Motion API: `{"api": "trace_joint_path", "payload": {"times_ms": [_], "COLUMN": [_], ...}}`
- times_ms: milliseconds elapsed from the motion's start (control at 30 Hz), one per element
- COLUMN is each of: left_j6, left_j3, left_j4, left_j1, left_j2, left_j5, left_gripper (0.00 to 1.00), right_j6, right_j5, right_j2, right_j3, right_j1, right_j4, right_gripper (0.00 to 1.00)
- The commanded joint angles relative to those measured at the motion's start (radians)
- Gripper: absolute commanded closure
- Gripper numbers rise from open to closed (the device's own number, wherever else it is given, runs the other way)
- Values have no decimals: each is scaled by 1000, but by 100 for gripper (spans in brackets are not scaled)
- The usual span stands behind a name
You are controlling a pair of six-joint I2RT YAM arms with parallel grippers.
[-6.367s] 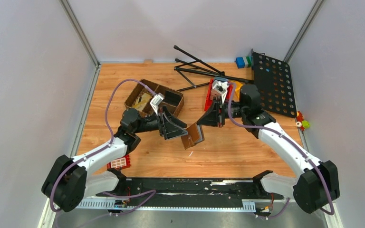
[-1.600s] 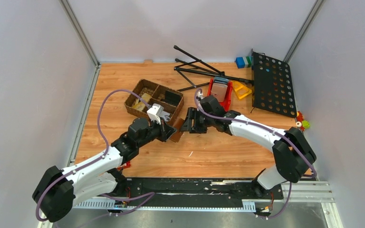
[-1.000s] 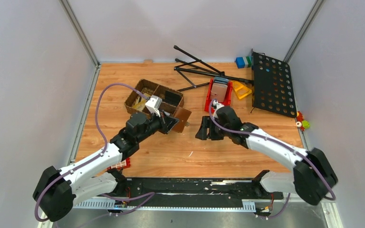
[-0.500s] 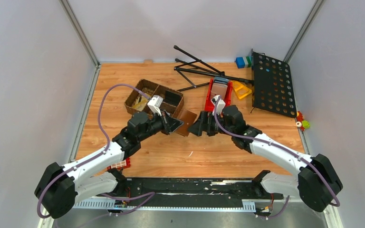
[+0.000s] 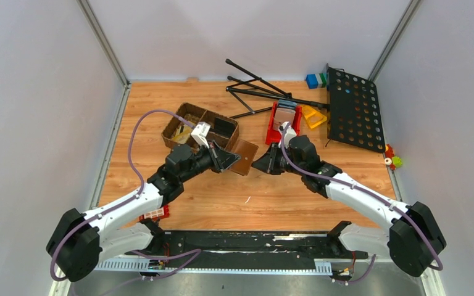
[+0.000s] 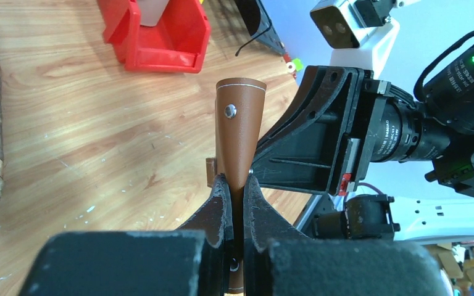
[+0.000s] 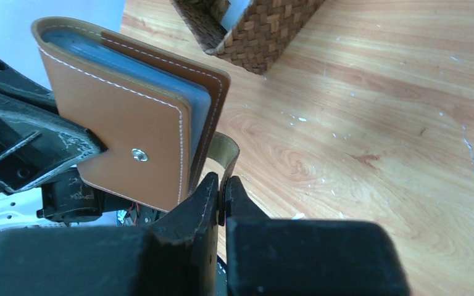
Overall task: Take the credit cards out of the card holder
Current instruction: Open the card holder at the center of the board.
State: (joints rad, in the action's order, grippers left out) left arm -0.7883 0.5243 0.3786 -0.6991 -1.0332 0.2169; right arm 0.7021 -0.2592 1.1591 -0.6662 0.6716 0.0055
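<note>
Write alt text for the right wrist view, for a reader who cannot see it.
A brown leather card holder, folded, is held over a wooden table: the right hand pinches its tab while the left hand's fingers clamp its left side. A woven basket sits behind.

Robot lab cell — grey panel walls (image 5: 37, 92), wooden tabletop (image 5: 284, 197)

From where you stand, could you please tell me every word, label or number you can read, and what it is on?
None can be read.
The brown card holder shows only white stitching and a plain metal snap, no brand.
The red bin and the woven basket bear no print that shows.
</note>
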Motion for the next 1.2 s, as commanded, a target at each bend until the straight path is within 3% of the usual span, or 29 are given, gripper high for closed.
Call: {"api": "trace_joint_path", "payload": {"times_ms": [0, 33, 133, 200, 400, 567, 767, 1000, 1167], "left_j6": [-19, 0, 41, 66, 99, 137, 178, 162, 165], "left_j3": [2, 4, 5, 8, -41, -65, -79, -110, -81], "left_j4": [92, 71, 28, -13, -35, -100, -130, -98, -169], "left_j1": [-2, -2, -4, -5, -7, -8, -8, -11, -82], "left_j2": [-20, -31, -71, -96, -130, -101, -35, -47, -86], "left_j5": [25, 21, 35, 41, 68, 27, 15, 56, -30], "left_gripper": [100, 94, 61, 53, 45, 42, 27, 25, 23], "right_j6": [-12, -17, -20, -28, -90, -115, -143, -180, -195], "right_j5": [27, 35, 40, -1, -89, -115, -146, -154, -156], "right_j2": [-38, -49, -64, -54, 19, 40, 33, 34, 49], "right_j3": [-4, -2, 4, 0, -58, -40, -63, -84, -81], "right_j1": [-5, -6, -15, -29, -38, -57, -63, -64, -64], "right_j4": [-57, -73, -128, -156, -285, -283, -290, -329, -347], "right_gripper": [100, 100, 100, 100, 100, 100, 100, 100, 100]}}
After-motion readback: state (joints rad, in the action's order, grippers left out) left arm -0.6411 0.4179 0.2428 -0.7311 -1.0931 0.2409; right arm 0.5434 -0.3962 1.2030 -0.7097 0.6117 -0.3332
